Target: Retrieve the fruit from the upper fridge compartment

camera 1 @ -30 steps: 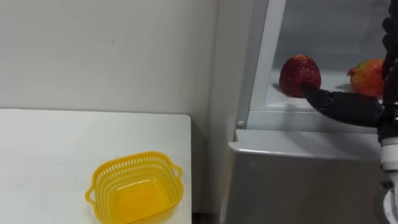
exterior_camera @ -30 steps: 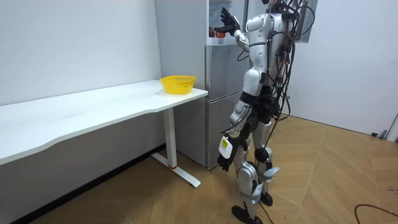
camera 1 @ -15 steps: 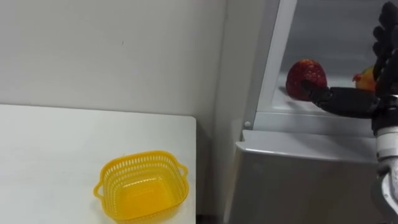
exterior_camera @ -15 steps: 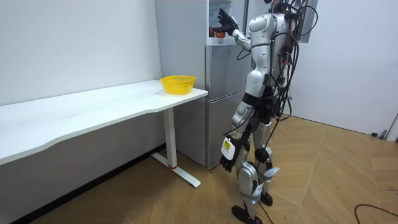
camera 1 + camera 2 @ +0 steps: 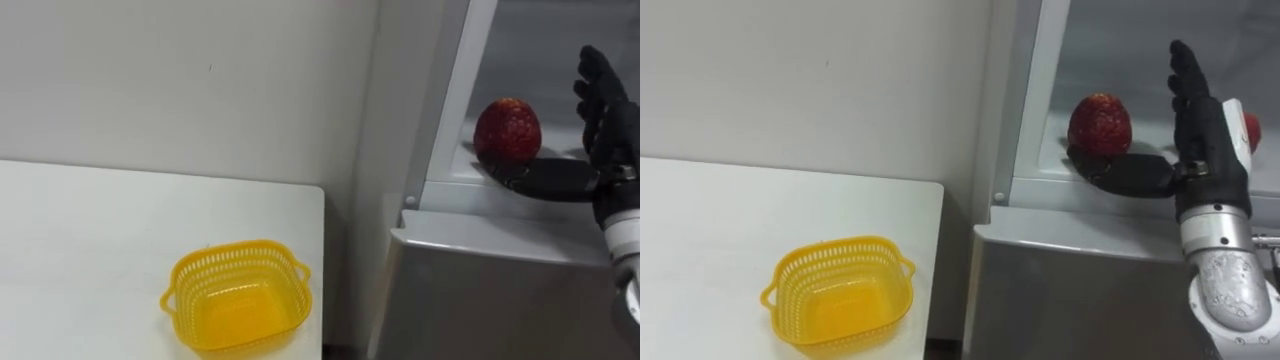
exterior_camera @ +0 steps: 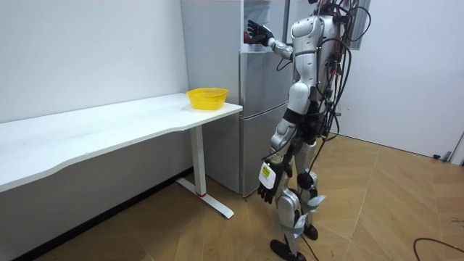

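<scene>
- I am watching the right hand [image 5: 1196,112] reaching into the open upper compartment of the fridge [image 5: 500,245]. Its fingers are standing straight up and close together, and its thumb is stretched out sideways to the left.
- The red fruit is sitting on the compartment's shelf just left of the palm. The thumb is lying along the fruit's lower front and looks to be touching it, with nothing curled round it. I am reading the hand as spread, not gripping.
- The right eye view is giving me the back of the hand and the wrist. It also shows a sliver of a second reddish fruit [image 5: 1252,131] peeking out just right of the hand.
- In the left eye view the hand [image 5: 602,100] is sitting at the right edge, and the red fruit is standing clear of the straight fingers.
- A yellow basket [image 5: 238,299] is lying well left of and below the hand, near the corner of the white table [image 5: 90,230].
- The room view is showing me the robot standing upright in front of the fridge [image 6: 257,109], with the right arm raised into the top compartment. The left hand [image 6: 267,190] is hanging down beside the thigh.
</scene>
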Motion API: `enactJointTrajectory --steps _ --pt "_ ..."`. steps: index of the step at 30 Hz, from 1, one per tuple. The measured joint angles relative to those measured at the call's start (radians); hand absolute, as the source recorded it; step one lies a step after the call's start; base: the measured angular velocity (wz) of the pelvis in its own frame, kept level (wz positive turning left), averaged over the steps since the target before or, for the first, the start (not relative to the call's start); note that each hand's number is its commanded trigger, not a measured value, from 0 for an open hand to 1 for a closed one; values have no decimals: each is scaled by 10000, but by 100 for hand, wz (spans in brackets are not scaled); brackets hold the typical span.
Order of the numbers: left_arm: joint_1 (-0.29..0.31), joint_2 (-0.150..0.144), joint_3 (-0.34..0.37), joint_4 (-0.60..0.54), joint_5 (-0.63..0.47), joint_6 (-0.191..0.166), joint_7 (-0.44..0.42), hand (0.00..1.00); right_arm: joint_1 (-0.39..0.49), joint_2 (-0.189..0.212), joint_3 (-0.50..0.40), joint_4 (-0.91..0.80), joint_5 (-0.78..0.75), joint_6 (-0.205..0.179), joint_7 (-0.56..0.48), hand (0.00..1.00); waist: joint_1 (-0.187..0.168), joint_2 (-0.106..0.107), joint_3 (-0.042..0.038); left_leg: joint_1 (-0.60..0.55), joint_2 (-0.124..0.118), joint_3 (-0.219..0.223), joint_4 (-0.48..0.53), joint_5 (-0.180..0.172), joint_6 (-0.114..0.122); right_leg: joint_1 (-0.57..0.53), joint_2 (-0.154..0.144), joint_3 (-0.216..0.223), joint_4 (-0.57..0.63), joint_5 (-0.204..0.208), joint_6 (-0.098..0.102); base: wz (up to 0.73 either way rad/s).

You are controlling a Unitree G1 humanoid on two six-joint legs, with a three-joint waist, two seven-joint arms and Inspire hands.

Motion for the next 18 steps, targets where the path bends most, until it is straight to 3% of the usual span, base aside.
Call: enactJointTrajectory --steps 13,18 --pt "64 81 36 -330 6 490 54 0 -120 -335 154 580 207 459 884 0 11 -107 -159 73 18 -16 16 3 -4 103 -12 -64 19 1 -1 0" --pt "194 82 175 -505 8 665 24 0 -316 -423 155 946 207 616 1194 0 20 -213 -105 72 8 -25 27 16 -9 141 -20 -91 21 1 -3 0"
